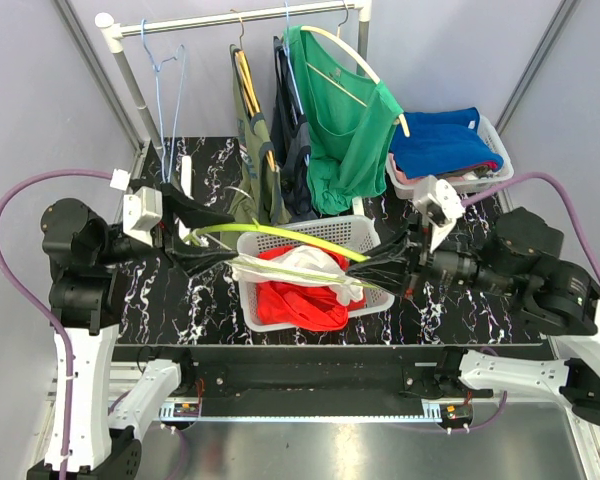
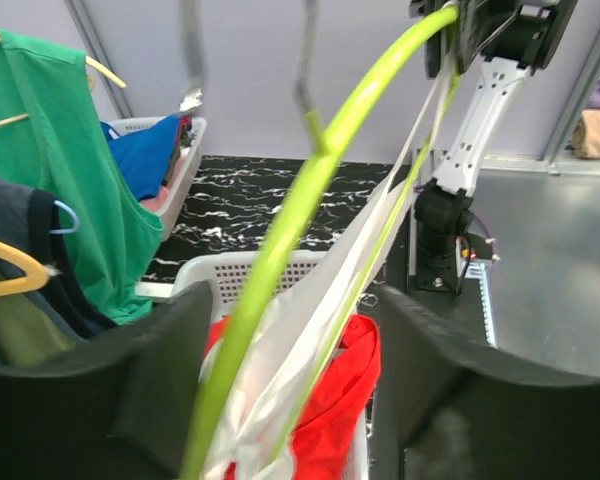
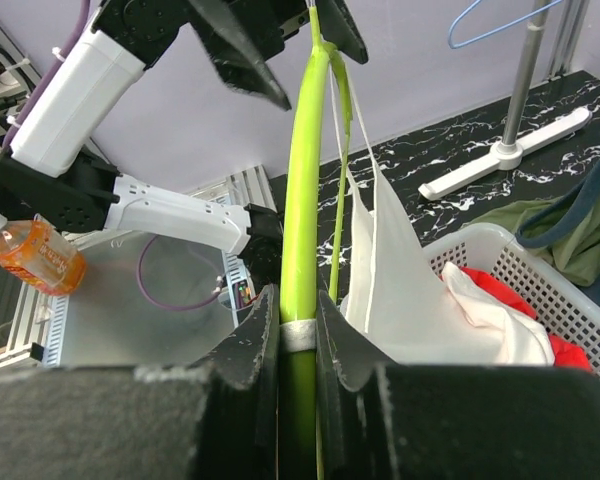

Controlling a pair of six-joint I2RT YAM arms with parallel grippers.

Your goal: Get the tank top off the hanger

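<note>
A lime green hanger (image 1: pixel 280 232) lies across above the white basket (image 1: pixel 310 228). A white tank top (image 1: pixel 300 268) hangs from it, its straps still on the hanger and its body sagging into the basket onto a red garment (image 1: pixel 300 305). My right gripper (image 1: pixel 372 268) is shut on the hanger's right end; in the right wrist view (image 3: pixel 298 300) the fingers pinch the green bar (image 3: pixel 308 180). My left gripper (image 1: pixel 195 236) is open at the hanger's left end. In the left wrist view (image 2: pixel 295 330) the hanger (image 2: pixel 300 200) and white fabric (image 2: pixel 315 320) pass between its spread jaws.
A clothes rack at the back holds a green tank top (image 1: pixel 345 130), olive and dark garments (image 1: pixel 255 150) and empty blue hangers (image 1: pixel 165 80). A second white basket with blue clothing (image 1: pixel 445 145) stands at the back right. An orange bottle (image 3: pixel 40 255) lies beyond the table.
</note>
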